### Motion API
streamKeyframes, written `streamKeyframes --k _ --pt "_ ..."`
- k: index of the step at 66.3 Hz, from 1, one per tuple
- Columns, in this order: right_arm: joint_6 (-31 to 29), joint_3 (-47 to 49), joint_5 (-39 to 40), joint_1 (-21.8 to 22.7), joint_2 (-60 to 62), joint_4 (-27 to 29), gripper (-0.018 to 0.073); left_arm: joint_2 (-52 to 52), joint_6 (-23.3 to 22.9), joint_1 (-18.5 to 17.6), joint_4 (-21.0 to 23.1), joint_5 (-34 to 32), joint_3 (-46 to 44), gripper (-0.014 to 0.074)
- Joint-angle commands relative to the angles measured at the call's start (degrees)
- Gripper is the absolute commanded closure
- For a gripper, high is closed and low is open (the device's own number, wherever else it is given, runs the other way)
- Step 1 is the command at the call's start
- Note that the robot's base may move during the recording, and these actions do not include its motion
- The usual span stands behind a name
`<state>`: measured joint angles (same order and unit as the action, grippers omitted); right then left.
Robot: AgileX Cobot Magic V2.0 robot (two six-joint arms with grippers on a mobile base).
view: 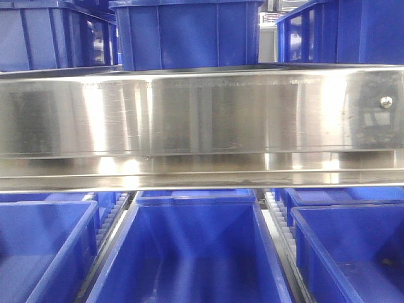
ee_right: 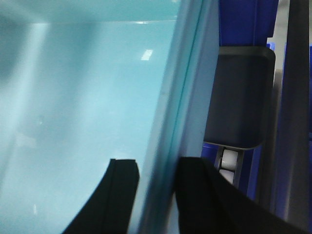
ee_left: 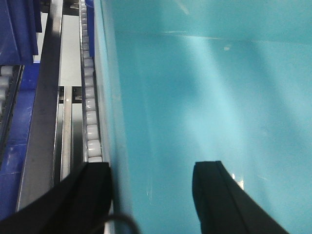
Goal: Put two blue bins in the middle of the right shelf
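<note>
A pale cyan blue bin (ee_left: 204, 97) fills the left wrist view. My left gripper (ee_left: 151, 195) is open and straddles its left wall, one finger (ee_left: 92, 195) outside and the other (ee_left: 219, 204) well inside. The right wrist view also looks into a cyan bin (ee_right: 73, 97); I cannot tell if it is the same one. My right gripper (ee_right: 156, 195) is shut on that bin's right wall, which fills the gap between its fingers. In the front view the right shelf middle shows as a shiny steel rail (view: 202, 113) with a screw (view: 386, 101). No gripper appears there.
Dark blue bins (view: 189, 31) stand on the steel tier, and more (view: 196, 252) sit below it on roller tracks. White rollers (ee_left: 90, 112) and a steel rail run left of the cyan bin. A dark grey panel (ee_right: 239, 97) and a roller (ee_right: 226, 163) lie to its right.
</note>
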<state>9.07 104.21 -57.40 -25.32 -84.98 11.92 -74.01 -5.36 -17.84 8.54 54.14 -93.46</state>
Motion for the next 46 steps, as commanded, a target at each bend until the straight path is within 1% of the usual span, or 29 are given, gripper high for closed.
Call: streamKeyframes --k 1,46 --pt "-0.9 0.9 5.4 0.2 1.0 1.3 0.0712 0.9 2.3 -0.2 2.8 -3.1 -1.0 0.0707" --pt "-0.9 0.9 5.4 0.2 1.0 1.3 0.0712 0.9 2.3 -0.2 2.8 -3.3 -1.0 0.0707"
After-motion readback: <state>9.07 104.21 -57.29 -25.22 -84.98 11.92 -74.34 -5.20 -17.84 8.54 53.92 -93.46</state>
